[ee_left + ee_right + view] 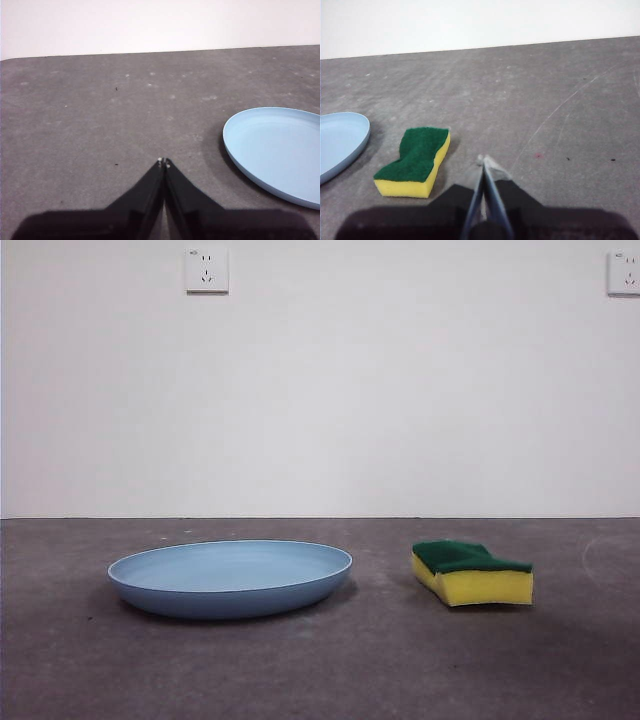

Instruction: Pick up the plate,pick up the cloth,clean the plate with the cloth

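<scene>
Plate point(230, 578) and sponge point(471, 573) lie apart on the table point(320, 670); both grippers point(163, 162) point(484, 160) pinched closed, empty.

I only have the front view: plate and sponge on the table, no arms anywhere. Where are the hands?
Observer: The left hand is above the table, beside the plate, jaws shut, holding nothing.
Operator: And the right one?
Observer: The right hand is next to the sponge, not touching it, jaws shut as well.
Operator: Anything lying in the plate? I see it edge-on.
Observer: The part of the inside that the left wrist view shows is bare; the rest runs out of frame.
</scene>
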